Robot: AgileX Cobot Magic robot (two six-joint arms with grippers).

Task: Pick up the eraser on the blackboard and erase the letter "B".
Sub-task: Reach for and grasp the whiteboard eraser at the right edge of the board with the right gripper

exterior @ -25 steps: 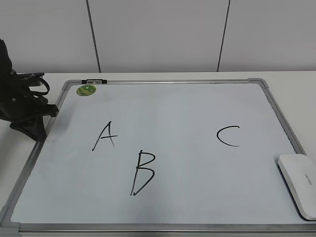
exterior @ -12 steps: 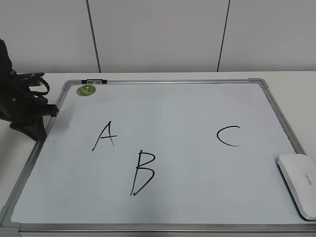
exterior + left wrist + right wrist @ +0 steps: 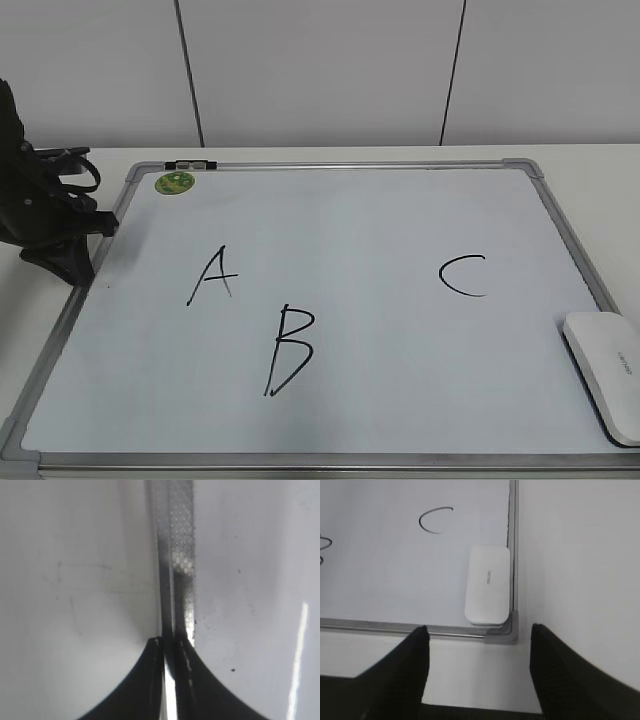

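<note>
The eraser, a white rounded block, lies on the blackboard in its near right corner. The black letter "B" is at the lower middle, between "A" and "C". My left gripper rests at the board's left frame; in the left wrist view its jaws are shut over the frame strip. My right gripper is open and empty, just off the board's near edge, with the eraser ahead of it. It is out of the exterior view.
A green round sticker sits at the board's far left corner. The grey plastic corner lies just in front of the eraser. White table lies to the right of the board. A white wall stands behind.
</note>
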